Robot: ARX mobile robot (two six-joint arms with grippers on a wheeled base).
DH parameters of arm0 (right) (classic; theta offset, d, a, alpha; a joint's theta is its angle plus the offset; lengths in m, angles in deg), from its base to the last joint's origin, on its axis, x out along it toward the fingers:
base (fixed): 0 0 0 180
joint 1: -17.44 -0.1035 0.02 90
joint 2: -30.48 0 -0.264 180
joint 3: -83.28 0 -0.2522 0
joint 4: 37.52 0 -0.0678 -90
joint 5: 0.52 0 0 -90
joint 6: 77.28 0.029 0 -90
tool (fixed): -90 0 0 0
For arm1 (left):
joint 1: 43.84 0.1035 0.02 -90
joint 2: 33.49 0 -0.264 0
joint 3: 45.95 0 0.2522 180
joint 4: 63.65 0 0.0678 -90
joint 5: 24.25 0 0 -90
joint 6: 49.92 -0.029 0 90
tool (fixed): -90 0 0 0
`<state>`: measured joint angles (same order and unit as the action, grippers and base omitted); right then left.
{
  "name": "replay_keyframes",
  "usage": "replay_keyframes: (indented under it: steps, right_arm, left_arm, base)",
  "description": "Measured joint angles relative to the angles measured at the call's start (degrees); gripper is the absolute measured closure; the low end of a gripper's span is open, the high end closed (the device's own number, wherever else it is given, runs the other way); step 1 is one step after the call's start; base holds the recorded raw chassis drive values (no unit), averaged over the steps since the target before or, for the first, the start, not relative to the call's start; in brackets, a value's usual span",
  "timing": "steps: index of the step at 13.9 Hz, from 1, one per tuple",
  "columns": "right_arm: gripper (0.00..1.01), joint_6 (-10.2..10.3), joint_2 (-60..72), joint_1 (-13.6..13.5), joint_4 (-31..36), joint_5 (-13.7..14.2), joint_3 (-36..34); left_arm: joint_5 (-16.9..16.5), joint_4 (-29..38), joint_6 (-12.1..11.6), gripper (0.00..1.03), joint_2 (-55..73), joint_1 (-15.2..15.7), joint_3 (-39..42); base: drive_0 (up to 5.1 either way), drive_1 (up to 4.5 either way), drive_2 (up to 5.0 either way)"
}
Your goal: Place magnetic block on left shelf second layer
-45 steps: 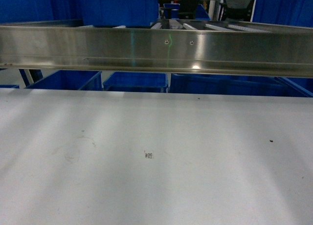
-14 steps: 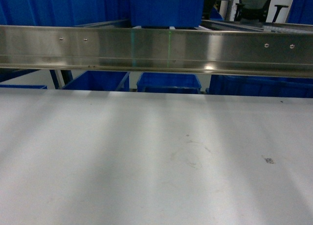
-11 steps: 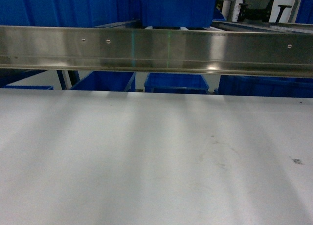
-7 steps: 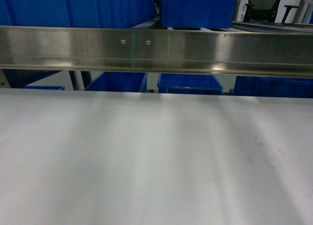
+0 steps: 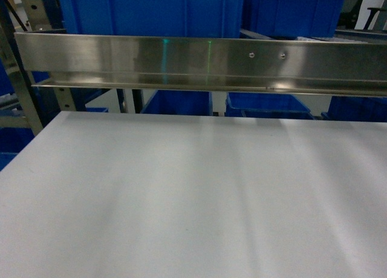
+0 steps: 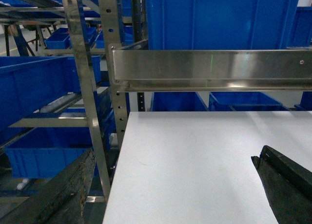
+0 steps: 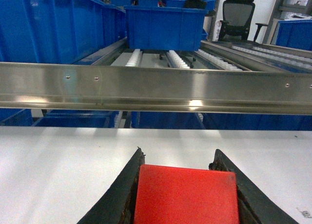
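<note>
- Left: steel upright posts point(image 6: 87, 87) of the left shelf point(image 6: 58, 121) stand beside the white tabletop point(image 5: 193, 193), blue bins point(image 6: 39, 87) on its levels.
- The left gripper point(image 6: 170, 185) hangs wide apart, empty.
- A steel crossbar point(image 5: 205, 63) spans the table's far edge.
- Right: the right gripper point(image 7: 183, 190) clamps the magnetic block point(image 7: 186, 195) between both fingers.

Both grippers are showing matte black fingers with rough, worn-looking edges: the left gripper point(image 6: 170, 185) at the lower corners of its frame, the right gripper point(image 7: 187, 195) tapering upward at bottom centre.
</note>
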<state>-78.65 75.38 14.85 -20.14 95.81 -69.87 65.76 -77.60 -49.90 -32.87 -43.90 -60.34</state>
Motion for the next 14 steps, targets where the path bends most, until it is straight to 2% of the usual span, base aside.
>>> replay_keyframes:
  steps: [14]
  right_arm:
    - [0.67,0.00,0.13,0.00,-0.26,0.00,0.00]
  left_arm:
    - [0.02,0.00,0.00,0.05,0.00,0.00,0.00]
  base:
    - [-5.0,2.40,2.4]
